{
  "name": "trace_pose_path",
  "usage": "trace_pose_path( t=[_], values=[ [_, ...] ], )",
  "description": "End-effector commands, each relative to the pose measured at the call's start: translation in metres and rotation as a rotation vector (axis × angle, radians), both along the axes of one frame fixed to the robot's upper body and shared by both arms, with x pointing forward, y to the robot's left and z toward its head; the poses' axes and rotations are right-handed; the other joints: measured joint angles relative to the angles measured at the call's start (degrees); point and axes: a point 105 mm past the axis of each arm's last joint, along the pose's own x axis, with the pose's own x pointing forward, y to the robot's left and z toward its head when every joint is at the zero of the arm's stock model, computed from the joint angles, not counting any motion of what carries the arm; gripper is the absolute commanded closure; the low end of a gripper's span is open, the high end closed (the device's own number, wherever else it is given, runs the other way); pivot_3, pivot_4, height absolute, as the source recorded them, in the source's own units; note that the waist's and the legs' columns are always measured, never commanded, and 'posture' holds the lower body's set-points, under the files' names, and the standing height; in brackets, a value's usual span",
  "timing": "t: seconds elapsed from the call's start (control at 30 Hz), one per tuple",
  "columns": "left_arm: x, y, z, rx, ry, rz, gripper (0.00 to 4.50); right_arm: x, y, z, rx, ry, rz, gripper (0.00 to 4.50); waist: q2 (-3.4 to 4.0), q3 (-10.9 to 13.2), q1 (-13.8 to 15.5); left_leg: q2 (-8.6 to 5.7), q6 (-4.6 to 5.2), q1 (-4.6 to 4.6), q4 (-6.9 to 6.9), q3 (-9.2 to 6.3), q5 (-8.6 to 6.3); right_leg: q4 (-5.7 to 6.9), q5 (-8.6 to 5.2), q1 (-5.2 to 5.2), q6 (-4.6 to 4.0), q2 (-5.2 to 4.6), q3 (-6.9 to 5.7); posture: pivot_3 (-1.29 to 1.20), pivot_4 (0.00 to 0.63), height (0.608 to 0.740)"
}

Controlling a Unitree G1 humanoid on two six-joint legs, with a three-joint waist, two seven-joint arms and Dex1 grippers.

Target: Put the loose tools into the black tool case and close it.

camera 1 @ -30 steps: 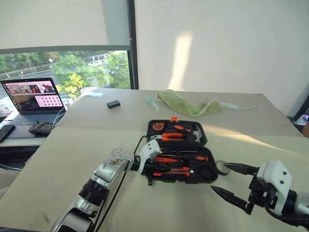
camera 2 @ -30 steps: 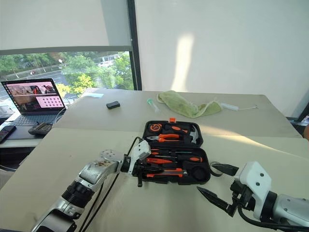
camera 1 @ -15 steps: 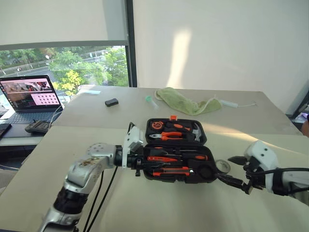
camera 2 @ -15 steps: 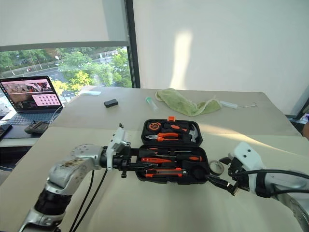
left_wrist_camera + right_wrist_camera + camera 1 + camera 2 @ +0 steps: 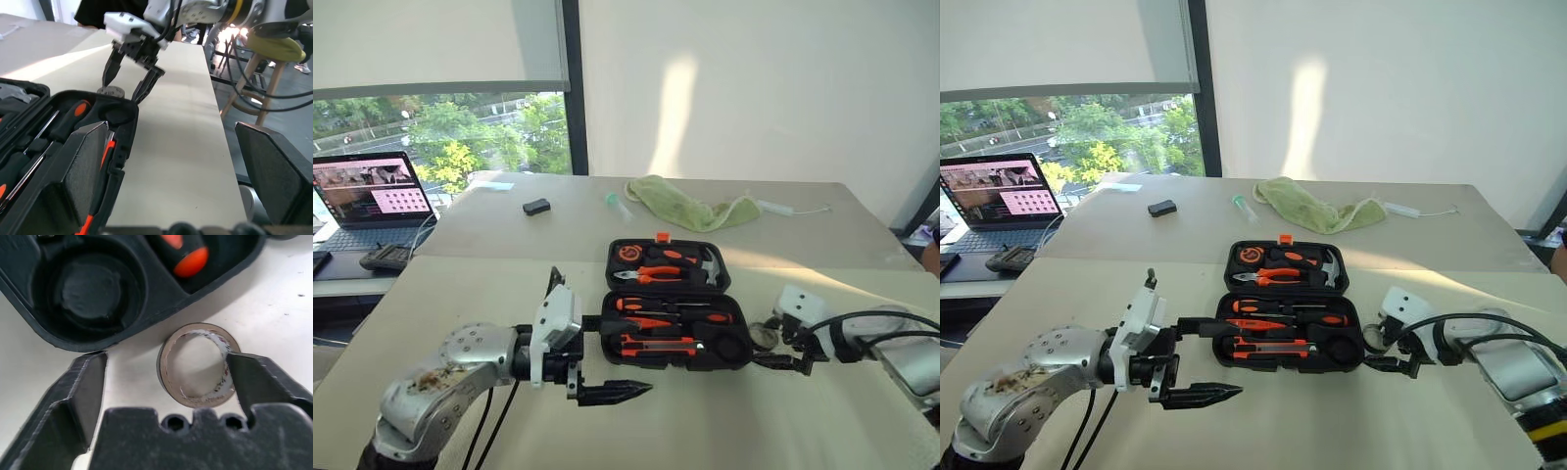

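The right hand point(image 5: 166, 367) points down at the surface point(image 5: 705, 421) with its two fingers spread either side of the one tape roll point(image 5: 198, 364), one finger touching the roll, nothing gripped. The left hand point(image 5: 607, 357) hangs level before the case's left end, fingers wide apart and empty. The one case point(image 5: 671, 304) lies open mid-surface, with two screwdrivers point(image 5: 680, 318), one tester and one knife point(image 5: 658, 345) in the near half.

The tool case point(image 5: 668, 313) is black with a small orange latch point(image 5: 662, 237), and the tools in it have orange and black handles. The table point(image 5: 460, 304) is pale beige, a light green cloth point(image 5: 690, 211) lies on it, and the tape roll point(image 5: 195, 363) shows a tan, whitish core.
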Motion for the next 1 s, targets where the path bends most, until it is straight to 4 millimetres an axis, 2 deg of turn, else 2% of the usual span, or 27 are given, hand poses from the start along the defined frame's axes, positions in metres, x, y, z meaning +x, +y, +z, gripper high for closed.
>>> trace_pose_path(
  t=[0.03,0.2,0.3,0.37,0.4,0.47,0.53,0.63,0.73,0.83,1.0],
  values=[
    [-0.007,-0.001,0.013,-0.022,-0.044,0.021,0.0,0.004,0.0,0.011,-0.009,-0.013,0.037,1.74,0.02,0.0,0.1,0.0,-0.01,0.0,0.0,0.0,0.01,0.01,0.0,0.0,0.0,-0.01,0.0,0.0,0.15,0.74],
    [-0.005,0.0,0.013,-0.029,-0.041,0.059,0.0,-0.003,-0.006,0.024,-0.016,-0.015,0.047,3.46,0.05,0.0,0.1,0.0,-0.05,0.0,-0.01,0.0,0.03,0.02,0.01,0.0,0.0,-0.01,-0.01,0.0,0.15,0.74],
    [-0.002,0.003,0.012,-0.03,-0.046,0.089,0.0,-0.012,-0.005,0.043,0.017,-0.025,0.059,4.45,0.1,0.1,0.2,0.0,-0.05,0.0,-0.01,0.0,0.03,0.02,0.0,0.0,0.0,-0.02,-0.02,0.0,0.15,0.74],
    [0.006,0.007,0.01,-0.05,-0.067,0.143,0.0,-0.018,0.008,0.061,0.068,-0.027,0.099,4.48,0.11,0.1,0.1,0.0,-0.05,0.0,-0.02,0.0,0.03,0.02,0.0,-0.01,0.0,-0.01,-0.01,0.0,0.15,0.74],
    [0.005,0.008,0.013,-0.106,-0.056,0.118,0.0,-0.022,0.016,0.068,0.094,-0.023,0.126,4.48,0.16,0.1,0.0,0.01,-0.06,0.01,-0.02,-0.01,0.02,0.02,0.0,0.0,-0.01,-0.02,-0.01,0.0,0.15,0.74],
    [0.0,0.014,0.009,-0.069,-0.001,0.058,0.0,-0.028,0.034,0.075,0.144,0.001,0.173,4.48,0.11,0.1,-0.1,0.03,-0.07,0.07,-0.04,-0.01,0.03,0.03,0.02,0.02,-0.03,-0.02,0.02,0.0,0.15,0.74],
    [0.003,0.021,0.009,-0.04,0.027,0.057,0.0,-0.03,0.052,0.074,0.164,0.013,0.216,4.48,0.11,0.1,-0.2,0.12,-0.14,0.08,-0.05,-0.01,0.05,0.03,0.06,0.0,-0.14,0.04,-0.02,0.0,0.15,0.74],
    [0.006,0.023,0.018,-0.039,0.007,0.055,0.0,-0.024,0.065,0.065,0.156,0.021,0.216,4.48,0.1,0.2,-0.1,0.12,-0.21,0.13,-0.09,-0.05,0.09,0.06,-0.03,-0.01,-0.37,0.06,-0.05,0.0,0.15,0.74],
    [0.005,0.021,0.022,-0.039,-0.003,0.055,0.0,-0.022,0.067,0.045,0.113,0.058,0.209,4.48,0.08,0.2,0.4,0.06,-0.19,0.08,-0.05,-0.06,0.09,0.03,-0.05,0.02,-0.41,0.03,-0.07,0.0,0.15,0.74],
    [0.004,0.022,0.023,-0.038,-0.001,0.07,0.0,-0.021,0.064,0.035,0.082,0.059,0.198,4.48,0.09,0.2,0.4,-0.01,-0.29,0.02,-0.03,0.0,0.14,0.01,0.09,-0.03,-0.17,-0.02,-0.05,0.0,0.15,0.74],
    [-0.003,0.019,0.015,-0.031,0.008,0.083,0.0,-0.027,0.064,0.041,0.128,0.072,0.19,4.48,0.08,0.2,0.1,0.01,-0.56,-0.04,-0.07,0.0,0.26,-0.04,0.09,-0.06,-0.15,-0.01,-0.06,0.0,0.15,0.74]
  ],
)
